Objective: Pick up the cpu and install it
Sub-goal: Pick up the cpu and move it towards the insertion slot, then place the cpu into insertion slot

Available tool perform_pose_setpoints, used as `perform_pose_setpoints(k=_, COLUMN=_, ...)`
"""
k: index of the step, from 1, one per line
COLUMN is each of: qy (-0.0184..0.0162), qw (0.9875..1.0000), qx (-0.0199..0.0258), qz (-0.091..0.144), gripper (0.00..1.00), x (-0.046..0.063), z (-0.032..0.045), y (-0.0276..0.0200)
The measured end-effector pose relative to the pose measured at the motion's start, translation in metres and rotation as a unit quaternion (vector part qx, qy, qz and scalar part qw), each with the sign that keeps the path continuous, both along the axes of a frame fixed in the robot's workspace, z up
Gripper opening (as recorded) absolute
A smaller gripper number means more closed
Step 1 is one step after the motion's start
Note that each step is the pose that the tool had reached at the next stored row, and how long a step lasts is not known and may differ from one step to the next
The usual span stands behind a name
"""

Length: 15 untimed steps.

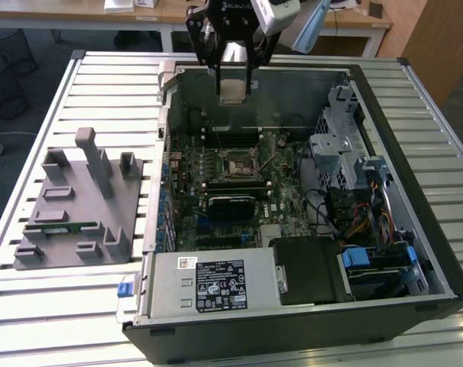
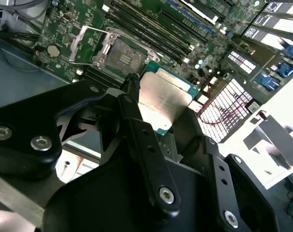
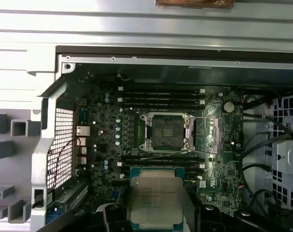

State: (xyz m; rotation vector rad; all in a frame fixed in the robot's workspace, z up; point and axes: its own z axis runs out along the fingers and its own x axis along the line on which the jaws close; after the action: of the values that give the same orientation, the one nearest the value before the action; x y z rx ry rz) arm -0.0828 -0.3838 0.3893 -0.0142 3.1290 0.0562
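Now carry step: end effector (image 1: 234, 86) clamped on cpu (image 3: 153, 200), held in air above case (image 1: 293, 336), at 12 o'clock from socket (image 1: 237, 164) in exterior view. Socket bare. Drop-in needs flat, square line-up.

The gripper (image 3: 155, 212) holds the cpu (image 3: 154, 195) with its black jaws on two sides, silver top showing. The cpu hangs over the green board (image 3: 108, 145), apart from the open socket (image 3: 166, 132). A grey case (image 3: 137, 62) rings the board.
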Motion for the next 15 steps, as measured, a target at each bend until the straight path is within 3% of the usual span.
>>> perform_pose_setpoints(k=15, qy=0.0, qw=1.0, qx=-0.0003, qz=0.0, gripper=0.53, x=0.017, z=-0.0011, y=0.0)
